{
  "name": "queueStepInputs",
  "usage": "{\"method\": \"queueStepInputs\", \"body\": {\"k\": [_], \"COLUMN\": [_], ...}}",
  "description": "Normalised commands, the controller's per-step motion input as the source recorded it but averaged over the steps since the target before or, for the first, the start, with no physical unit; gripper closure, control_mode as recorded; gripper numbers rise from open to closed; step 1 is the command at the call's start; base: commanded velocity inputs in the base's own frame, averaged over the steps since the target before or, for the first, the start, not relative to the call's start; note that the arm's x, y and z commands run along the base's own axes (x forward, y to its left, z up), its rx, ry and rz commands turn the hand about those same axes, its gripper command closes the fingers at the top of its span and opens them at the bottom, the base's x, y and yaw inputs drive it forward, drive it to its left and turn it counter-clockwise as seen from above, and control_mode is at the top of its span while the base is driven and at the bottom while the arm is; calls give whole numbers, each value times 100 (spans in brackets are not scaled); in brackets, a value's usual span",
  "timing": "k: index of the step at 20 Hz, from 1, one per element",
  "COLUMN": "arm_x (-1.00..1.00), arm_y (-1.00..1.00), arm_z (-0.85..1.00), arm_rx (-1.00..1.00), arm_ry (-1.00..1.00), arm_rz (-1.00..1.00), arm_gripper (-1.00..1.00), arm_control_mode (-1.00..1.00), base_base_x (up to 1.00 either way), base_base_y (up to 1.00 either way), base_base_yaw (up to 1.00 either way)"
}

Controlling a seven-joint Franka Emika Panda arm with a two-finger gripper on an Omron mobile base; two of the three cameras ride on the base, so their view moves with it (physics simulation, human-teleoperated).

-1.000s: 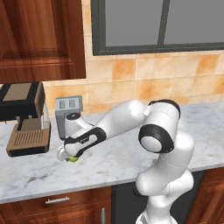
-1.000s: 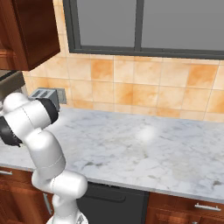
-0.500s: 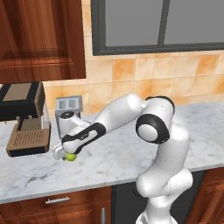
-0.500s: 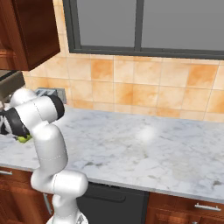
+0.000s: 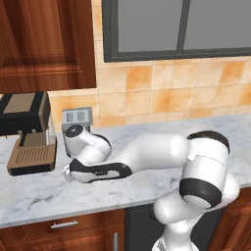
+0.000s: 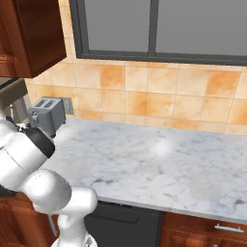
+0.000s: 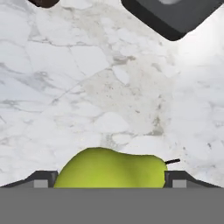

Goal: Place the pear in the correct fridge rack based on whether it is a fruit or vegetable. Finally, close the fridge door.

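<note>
The pear point(image 7: 111, 168) is yellow-green with a short dark stem. It lies sideways at the bottom of the hand view, and my gripper point(image 7: 109, 183) is shut on it, one dark fingertip point(image 7: 41, 181) pressed to each end. Marble counter point(image 7: 100, 96) lies beneath it; whether the fruit touches the stone I cannot tell. In the left base view my gripper point(image 5: 66, 173) is low over the counter's left part, just right of the coffee machine, with the hand hiding the pear. The fridge rack and fridge door are out of view.
A black and brown coffee machine point(image 5: 27, 132) stands at the counter's far left, and a grey toaster point(image 5: 77, 117) against the tiled wall behind my hand. The toaster point(image 6: 48, 113) also shows in the right base view. Wooden cabinets hang above, and bare marble point(image 6: 159, 159) stretches to the right.
The arm has folded lower, its forearm now lying close over the counter. The hand has shifted slightly left toward the coffee machine, and the pear is now hidden behind it in the left base view.
</note>
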Motion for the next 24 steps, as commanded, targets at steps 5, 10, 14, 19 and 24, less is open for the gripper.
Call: {"method": "queueStepInputs", "body": {"k": [5, 10, 14, 19, 24], "arm_x": [-77, -82, -45, -18, -1], "arm_y": [-100, -100, -100, -100, -50], "arm_z": [79, 80, 64, 41, 4], "arm_rx": [9, 21, 25, 30, 7], "arm_ry": [-32, -21, -6, 3, 1], "arm_rz": [1, 1, 0, 0, -2], "arm_gripper": [100, 100, 100, 100, 100], "arm_control_mode": [-100, -100, -100, -100, -100], "base_base_x": [0, 0, 0, 0, 0], "base_base_y": [0, 0, 0, 0, 0], "base_base_yaw": [0, 0, 0, 0, 0]}}
